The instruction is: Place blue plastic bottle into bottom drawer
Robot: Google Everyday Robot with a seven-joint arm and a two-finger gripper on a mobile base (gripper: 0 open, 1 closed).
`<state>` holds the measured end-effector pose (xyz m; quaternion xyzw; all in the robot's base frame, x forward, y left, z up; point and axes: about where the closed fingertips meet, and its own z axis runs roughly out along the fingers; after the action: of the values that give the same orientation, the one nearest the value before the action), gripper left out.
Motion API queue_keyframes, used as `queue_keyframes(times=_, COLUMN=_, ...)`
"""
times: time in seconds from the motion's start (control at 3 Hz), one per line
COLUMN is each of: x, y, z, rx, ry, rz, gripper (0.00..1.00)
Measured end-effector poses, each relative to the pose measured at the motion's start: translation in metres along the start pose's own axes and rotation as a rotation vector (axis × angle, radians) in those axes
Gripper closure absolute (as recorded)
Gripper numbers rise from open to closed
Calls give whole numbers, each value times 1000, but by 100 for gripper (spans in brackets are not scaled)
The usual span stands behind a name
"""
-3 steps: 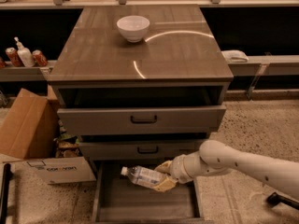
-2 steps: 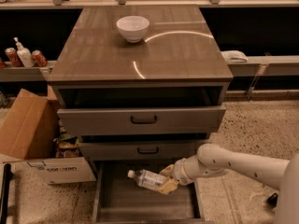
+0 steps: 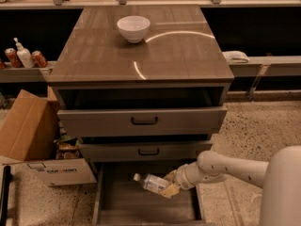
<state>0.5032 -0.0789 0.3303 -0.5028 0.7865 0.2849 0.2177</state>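
- The pincer (image 3: pixel 168 183) sits over the open bottom drawer (image 3: pixel 136 205), below the front edge of the tabletop (image 3: pixel 188 55) and somewhat toward its front-right corner.
- Its two tan fingers (image 3: pixel 170 190) are opening around the blue plastic bottle (image 3: pixel 151 182), at the base end.
- The bottle lies almost on its side, with the white cap pointing left and slightly up. It is above the drawer's floor, within the drawer's outline, nearer the drawer's back than its front.
- I cannot tell whether the bottle touches the drawer floor.
- The pale arm (image 3: pixel 221 166) comes in from the lower right and crosses the drawer's right wall to reach the bottle.
- The bottom drawer is pulled well out. Its grey floor shows in front of and to the left of the bottle.
- Above it, the middle drawer (image 3: pixel 117 152) and the top drawer (image 3: pixel 103 121) each carry a black handle. A dark gap shows between the top drawer's front and the tabletop's front edge.
- A white bowl (image 3: pixel 133 28) stands upright on the tabletop near the back edge, a little left of centre.
- A cardboard box (image 3: pixel 28 126) with open flaps sits on the floor beyond the tabletop's left edge.
- On a shelf further left stand a white pump bottle (image 3: pixel 22 55) and two red cans (image 3: pixel 39 59).
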Motion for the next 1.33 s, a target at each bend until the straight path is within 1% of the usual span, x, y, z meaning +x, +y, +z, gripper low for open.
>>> queue_keyframes(times=0.33, x=16, y=-10, z=23, rx=-5, ry=0, rz=19, gripper=29)
queue_keyframes(times=0.67, x=28, y=-20, z=44, rx=-8, ry=10, rz=34, gripper=5)
queue_keyframes(times=1.0, x=28, y=-18, z=45, rx=-11, ry=9, rz=34, gripper=0)
queue_keyframes(times=1.33, x=28, y=-18, z=45, rx=-11, ry=8, rz=34, gripper=0)
